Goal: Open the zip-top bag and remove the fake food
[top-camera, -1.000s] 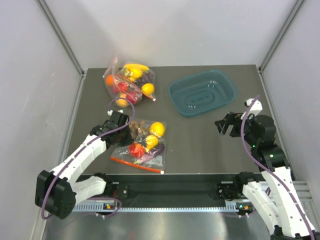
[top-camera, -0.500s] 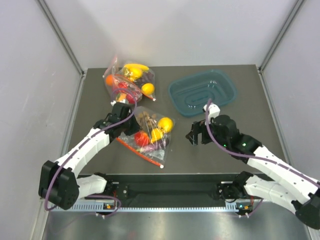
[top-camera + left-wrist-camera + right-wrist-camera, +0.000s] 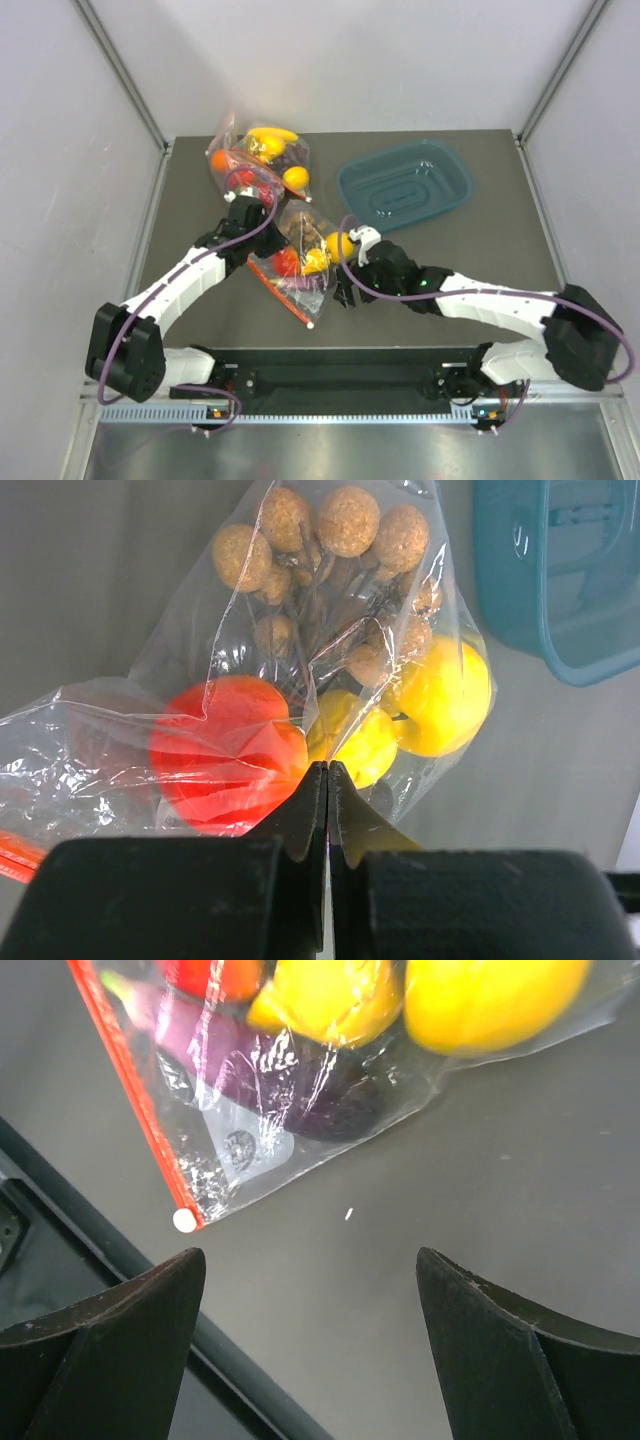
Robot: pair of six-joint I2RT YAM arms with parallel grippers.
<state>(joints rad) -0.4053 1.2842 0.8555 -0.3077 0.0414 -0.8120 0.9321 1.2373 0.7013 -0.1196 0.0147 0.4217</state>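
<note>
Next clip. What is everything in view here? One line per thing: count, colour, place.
zip bag: 1, clear with a red strip, table centre-left
tomato: 1, red, in the zip bag
yellow fruits: 2, yellow, in the zip bag
eggplant: 1, purple, in the zip bag near the strip
brown cluster: 1, brown balls on stalks, in the zip bag
second bag: 1, clear, holds yellow, orange and red fruit, far left of the table
tub: 1, teal, far side, right of centre
table: 1, dark grey
left pincer: shut on the zip bag's plastic
right pincer: open, above bare table just right of the bag
</note>
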